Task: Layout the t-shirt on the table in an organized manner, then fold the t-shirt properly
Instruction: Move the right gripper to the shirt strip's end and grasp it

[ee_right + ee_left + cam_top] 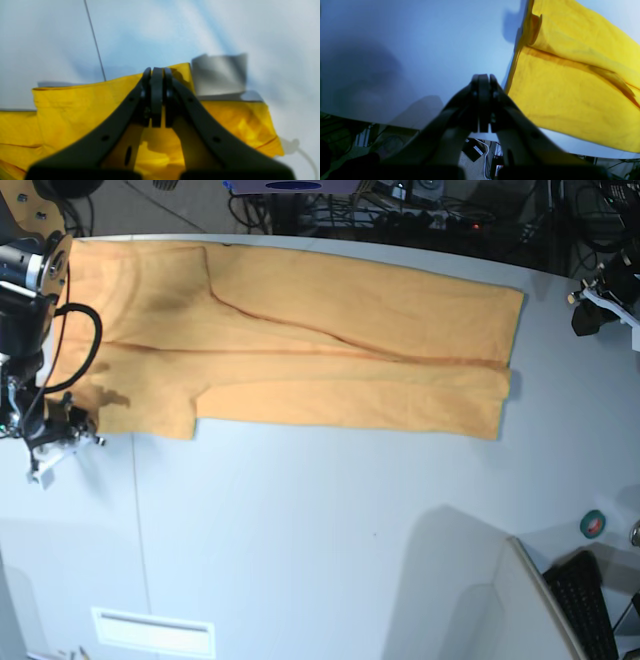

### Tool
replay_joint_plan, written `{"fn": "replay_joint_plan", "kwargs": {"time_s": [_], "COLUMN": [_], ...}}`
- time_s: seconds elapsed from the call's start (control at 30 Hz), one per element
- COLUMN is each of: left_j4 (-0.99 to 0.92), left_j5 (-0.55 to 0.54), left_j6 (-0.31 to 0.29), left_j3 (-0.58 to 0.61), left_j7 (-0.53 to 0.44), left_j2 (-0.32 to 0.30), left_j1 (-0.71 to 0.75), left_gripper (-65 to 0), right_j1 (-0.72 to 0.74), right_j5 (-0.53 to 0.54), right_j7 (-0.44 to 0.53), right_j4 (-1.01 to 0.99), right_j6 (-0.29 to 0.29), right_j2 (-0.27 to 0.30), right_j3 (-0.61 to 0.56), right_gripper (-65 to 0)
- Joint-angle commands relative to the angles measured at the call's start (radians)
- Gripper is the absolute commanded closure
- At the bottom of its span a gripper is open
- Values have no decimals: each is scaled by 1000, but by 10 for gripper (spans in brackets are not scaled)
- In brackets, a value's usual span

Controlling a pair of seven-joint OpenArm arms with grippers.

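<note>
The orange-yellow t-shirt (pixel 300 350) lies as a long band across the far half of the table (pixel 330 520), with one long crease along it. At its left end, my right gripper (pixel 70 435) stands with its jaws closed on the cloth's edge. In the right wrist view the right gripper (pixel 157 71) meets the t-shirt (pixel 75 110) at its raised rim, beside a grey shadow on the table. My left gripper (pixel 483 77) is shut and empty over bare table (pixel 420 50), just right of the t-shirt (pixel 570 87). In the base view the left gripper (pixel 585 298) is at the far right.
A thin dark seam (pixel 135 510) runs down the left of the tabletop. At the near right corner are a green tape roll (pixel 594 523), a black keyboard (pixel 590 600) and a pale upright panel (pixel 500 600). Cables and gear crowd the far edge (pixel 400 210).
</note>
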Motion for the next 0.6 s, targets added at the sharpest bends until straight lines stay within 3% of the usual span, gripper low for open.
{"fn": "replay_joint_plan", "kwargs": {"time_s": [0.0, 0.13, 0.3, 0.47, 0.57], "left_j4": [14, 14, 14, 14, 14], "left_j5": [-14, -14, -14, -14, -14], "left_j6": [-2, -2, 0, 0, 0], "left_j3": [-5, -5, -5, -5, -5], "left_j7": [-19, -19, -19, -19, -19], "left_j2": [-19, -17, -17, -17, -17], "left_j1": [2, 2, -1, -3, -3], "left_gripper": [0, 0, 0, 0, 0], "right_j1": [24, 12, -89, -200, -273], "right_j5": [12, 15, 17, 17, 15], "right_j7": [13, 9, -8, -120, -179], "right_j4": [16, 30, 228, 476, 625], "right_j6": [2, 2, 2, 2, 2], "right_j2": [17, 17, -18, -73, -118], "right_j3": [5, 6, 6, 9, 74], "right_gripper": [0, 0, 0, 0, 0]}}
